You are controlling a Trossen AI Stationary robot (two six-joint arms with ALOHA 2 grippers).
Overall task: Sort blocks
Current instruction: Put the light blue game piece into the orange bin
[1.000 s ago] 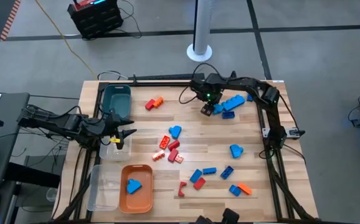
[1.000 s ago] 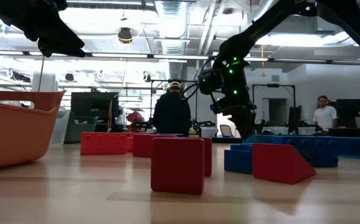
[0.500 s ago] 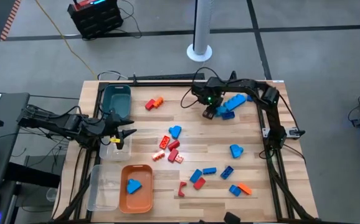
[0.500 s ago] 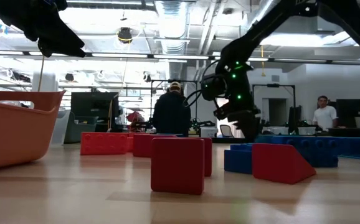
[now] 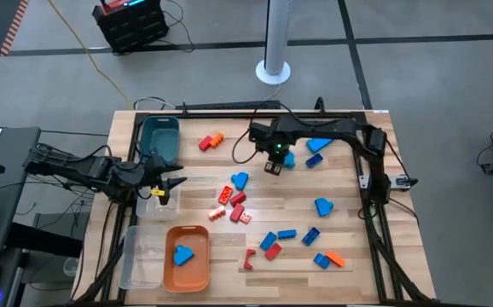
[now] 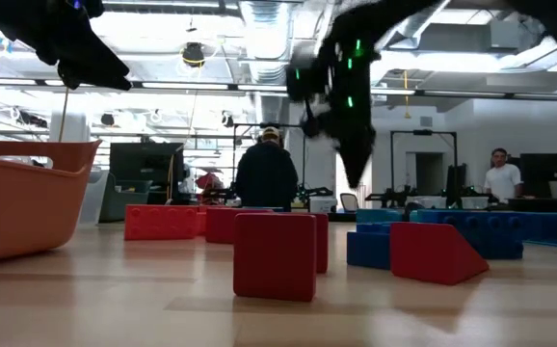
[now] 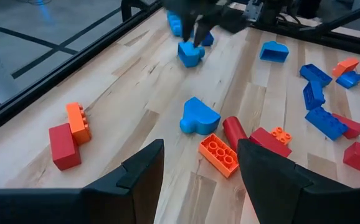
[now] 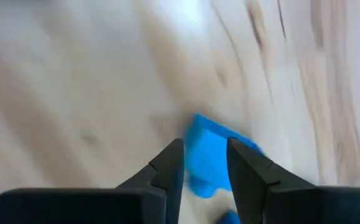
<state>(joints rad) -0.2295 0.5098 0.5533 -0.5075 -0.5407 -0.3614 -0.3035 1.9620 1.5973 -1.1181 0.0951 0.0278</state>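
Sorting's barely begun: one blue block (image 5: 183,253) in the tray (image 5: 204,271), right end effector (image 5: 273,165) empty, left one (image 5: 176,182) spread.

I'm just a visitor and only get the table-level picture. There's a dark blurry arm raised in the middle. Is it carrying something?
Observer: No. Its own wrist camera shows a small light blue studded plastic block on the table beyond the empty right gripper fingers.
Visitor: And the orange tub on my left, is anything inside?
Observer: From above, the rectangular orange plastic tray holds one blue block.
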